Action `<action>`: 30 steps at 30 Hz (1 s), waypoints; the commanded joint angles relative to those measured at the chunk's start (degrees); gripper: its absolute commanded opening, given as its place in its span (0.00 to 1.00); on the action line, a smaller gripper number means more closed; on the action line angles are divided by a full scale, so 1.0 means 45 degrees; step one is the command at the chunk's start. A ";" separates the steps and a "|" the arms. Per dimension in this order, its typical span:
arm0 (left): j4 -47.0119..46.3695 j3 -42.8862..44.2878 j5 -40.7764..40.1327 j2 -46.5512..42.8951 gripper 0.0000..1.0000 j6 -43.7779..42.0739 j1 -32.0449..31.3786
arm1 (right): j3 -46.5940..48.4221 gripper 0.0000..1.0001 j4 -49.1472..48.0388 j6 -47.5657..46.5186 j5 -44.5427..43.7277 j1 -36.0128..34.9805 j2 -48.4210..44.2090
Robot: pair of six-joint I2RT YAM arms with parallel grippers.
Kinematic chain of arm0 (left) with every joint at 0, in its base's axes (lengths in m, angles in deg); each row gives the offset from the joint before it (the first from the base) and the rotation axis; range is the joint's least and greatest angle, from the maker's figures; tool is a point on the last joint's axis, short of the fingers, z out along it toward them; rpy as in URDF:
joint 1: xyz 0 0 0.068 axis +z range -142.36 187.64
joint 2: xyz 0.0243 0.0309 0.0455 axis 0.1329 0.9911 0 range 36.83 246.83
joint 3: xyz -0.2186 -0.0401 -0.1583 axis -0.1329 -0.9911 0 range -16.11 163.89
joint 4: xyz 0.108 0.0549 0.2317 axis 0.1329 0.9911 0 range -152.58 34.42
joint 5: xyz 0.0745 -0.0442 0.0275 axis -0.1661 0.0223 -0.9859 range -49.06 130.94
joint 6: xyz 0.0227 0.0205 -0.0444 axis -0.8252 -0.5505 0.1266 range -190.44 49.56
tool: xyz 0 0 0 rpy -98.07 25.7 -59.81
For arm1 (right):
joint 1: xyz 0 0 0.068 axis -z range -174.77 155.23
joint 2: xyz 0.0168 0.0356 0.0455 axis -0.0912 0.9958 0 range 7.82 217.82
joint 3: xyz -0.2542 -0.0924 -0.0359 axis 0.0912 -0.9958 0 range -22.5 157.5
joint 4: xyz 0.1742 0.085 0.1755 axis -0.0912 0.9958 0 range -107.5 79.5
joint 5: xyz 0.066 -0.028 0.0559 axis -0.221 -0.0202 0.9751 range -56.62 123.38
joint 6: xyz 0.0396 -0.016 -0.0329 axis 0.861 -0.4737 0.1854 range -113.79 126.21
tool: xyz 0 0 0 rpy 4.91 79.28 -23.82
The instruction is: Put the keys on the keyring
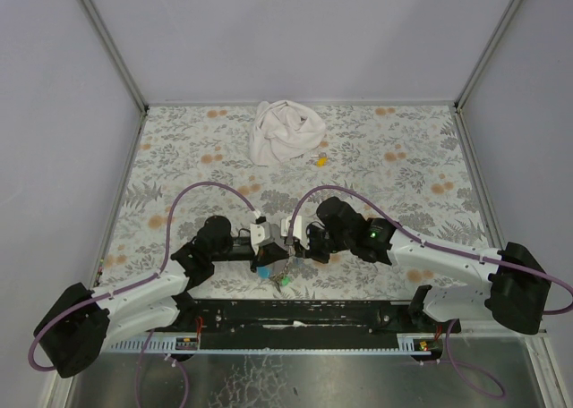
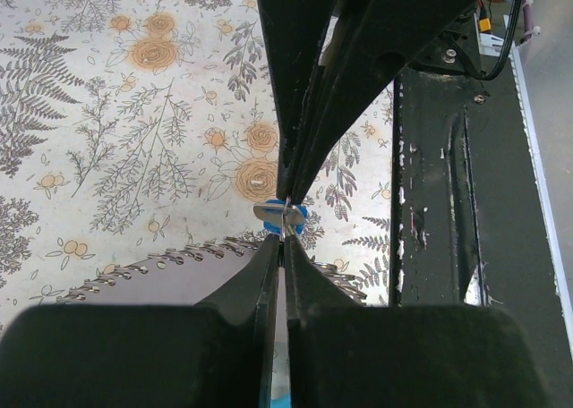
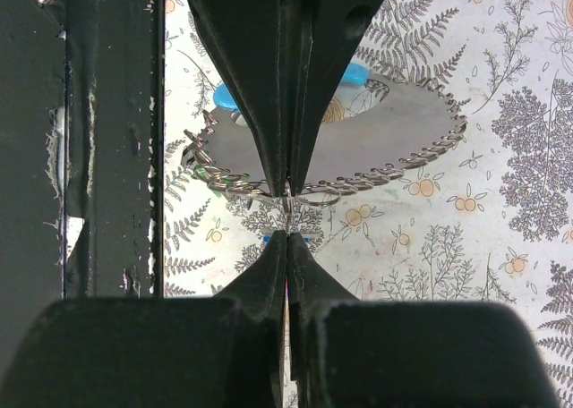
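Floral tablecloth (image 1: 179, 157) covered the whole work surface, with grey walls on three sides. Nearest the camera, a black mounting rail (image 1: 295, 314) carried both arm bases, and the arms reached inward to meet just beyond it, at the middle of the near edge.

The left gripper (image 2: 285, 225) was pressed fully closed. Between its tips sat a small silver tab edged in blue, apparently the blue key (image 2: 273, 213). The right gripper (image 3: 287, 213) faced it from 3 o'clock, its jaws likewise tight together, pinching the thin wire of the keyring (image 3: 309, 193). The grey strap (image 3: 394, 122) arched just behind those fingers, its stitched edge curving round and a patch of blue inner side showing at 1 o'clock.

In the top view the two sets of fingertips were almost touching. The green keys (image 1: 285, 281) hung just below them at 6 o'clock, over the edge of the cloth by the rail.

Well apart, at 12 o'clock near the far wall, lay a crumpled white cloth (image 1: 285, 132). A tiny yellow scrap (image 1: 320, 160) lay just beside it at its 4 o'clock.
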 commanded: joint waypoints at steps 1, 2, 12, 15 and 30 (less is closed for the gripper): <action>-0.1078 0.0366 0.0702 0.0057 0.00 0.0021 0.0043 | 0.0349 0.00 -0.0902 0.0048 0.0577 -0.0073 -0.0272; -0.1099 0.0364 0.0795 0.0068 0.00 -0.0006 0.0044 | 0.0368 0.00 -0.0891 0.0045 0.0590 -0.0071 -0.0251; -0.1486 0.0371 0.1078 0.0279 0.00 0.0175 0.0021 | 0.0328 0.00 -0.1296 0.0309 0.0884 -0.0075 -0.0327; -0.1688 0.0318 0.0915 0.0290 0.00 0.0312 0.0014 | 0.0307 0.00 -0.1456 0.0388 0.1093 -0.0083 -0.0307; -0.1231 0.0659 0.0549 0.0551 0.00 0.0221 -0.0288 | 0.0523 0.00 -0.2021 0.0965 0.1263 -0.0073 0.0096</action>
